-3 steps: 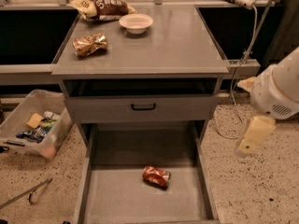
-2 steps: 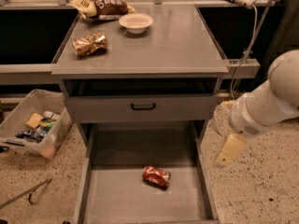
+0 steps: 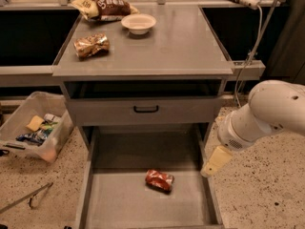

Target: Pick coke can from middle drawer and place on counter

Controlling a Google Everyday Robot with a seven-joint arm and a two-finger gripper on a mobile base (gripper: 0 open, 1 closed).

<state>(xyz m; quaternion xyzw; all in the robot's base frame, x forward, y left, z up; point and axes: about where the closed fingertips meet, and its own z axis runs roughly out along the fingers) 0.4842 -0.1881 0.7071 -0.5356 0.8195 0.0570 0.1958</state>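
The coke can [image 3: 159, 180] is red and lies on its side on the floor of the open middle drawer [image 3: 116, 202], a little right of centre. The counter [image 3: 176, 46] is the grey cabinet top above. My gripper [image 3: 214, 161] is a cream tip at the end of the white arm [image 3: 267, 113]. It hangs over the drawer's right wall, to the right of the can and above it, apart from it and holding nothing.
A gold-brown snack bag [image 3: 91, 45], a white bowl [image 3: 138, 23] and a dark chip bag [image 3: 102, 6] lie on the counter's back left. A shut drawer front with a black handle [image 3: 146, 109] is above the open drawer. A clear bin [image 3: 33, 128] and tongs [image 3: 26, 199] are on the floor at left. Cables [image 3: 250, 42] hang at right.
The arm has swung left and down, bringing the gripper from out over the floor at right to the drawer's right wall. The can has not moved.
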